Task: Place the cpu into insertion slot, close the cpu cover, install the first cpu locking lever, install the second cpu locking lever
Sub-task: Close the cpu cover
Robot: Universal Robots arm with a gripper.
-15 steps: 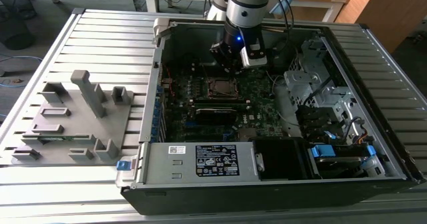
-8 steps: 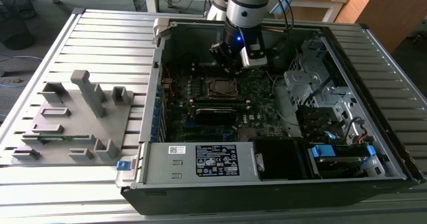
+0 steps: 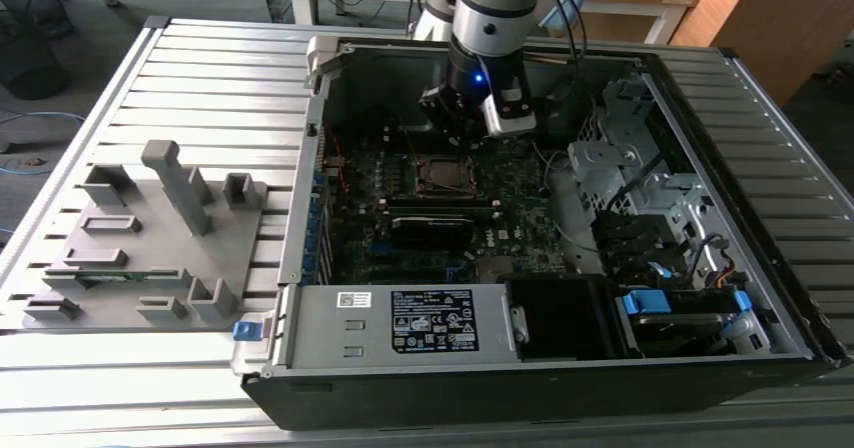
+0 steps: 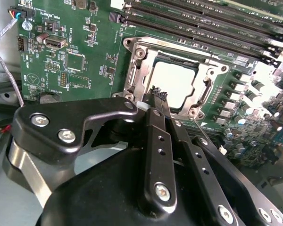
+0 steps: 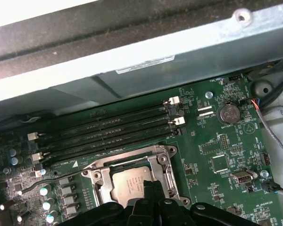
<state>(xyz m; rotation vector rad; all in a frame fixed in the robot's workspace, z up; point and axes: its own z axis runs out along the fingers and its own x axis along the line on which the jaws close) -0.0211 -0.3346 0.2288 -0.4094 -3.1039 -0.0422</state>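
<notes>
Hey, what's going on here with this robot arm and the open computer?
A robot arm is working inside an open computer case. Its gripper, with its fingers together, is right at the edge of the insertion slot on the motherboard. The cpu already sits in the slot, and the cpu cover lies flat around it. The gripper holds nothing that I can make out.
</notes>
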